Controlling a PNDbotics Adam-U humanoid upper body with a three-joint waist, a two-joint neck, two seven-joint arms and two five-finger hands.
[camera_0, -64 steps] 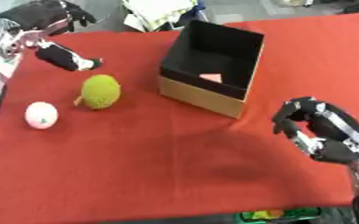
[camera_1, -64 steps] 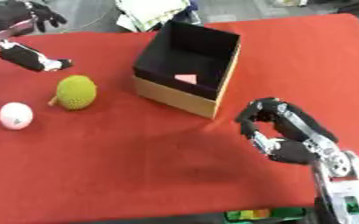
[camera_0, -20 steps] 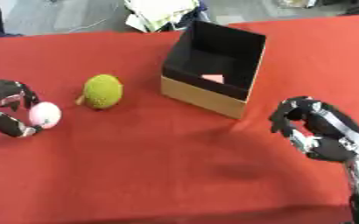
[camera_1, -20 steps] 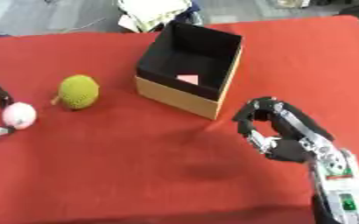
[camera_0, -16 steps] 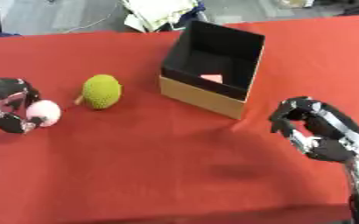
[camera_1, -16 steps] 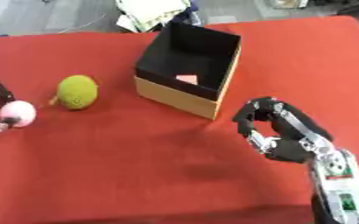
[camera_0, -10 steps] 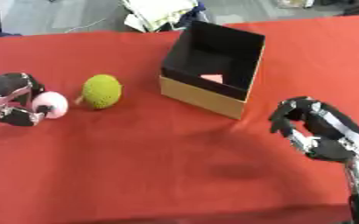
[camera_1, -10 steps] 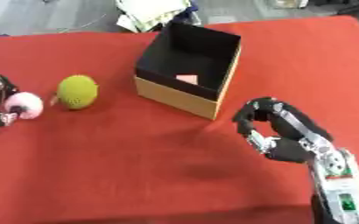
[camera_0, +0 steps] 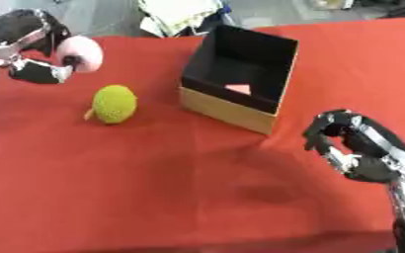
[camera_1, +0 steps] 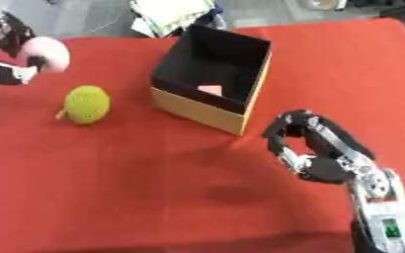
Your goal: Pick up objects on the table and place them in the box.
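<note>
Pink ball [camera_0: 79,53]: clasped in left hand [camera_0: 29,49], raised at upper left. Green fruit [camera_0: 114,104]: on table below. Right hand [camera_1: 314,148]: fingers curled, empty, beside box [camera_0: 238,79].

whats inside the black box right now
Inside the open black-lined cardboard box, one small pink object lies on the floor near the front wall. The front wall hides the floor strip just behind it, so anything there cannot be seen.

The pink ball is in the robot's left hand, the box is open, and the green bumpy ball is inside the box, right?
Not quite. The green bumpy ball sits on the red table, left of the box, as the left eye view shows. The left hand does hold the pink ball, and the box is open.
</note>
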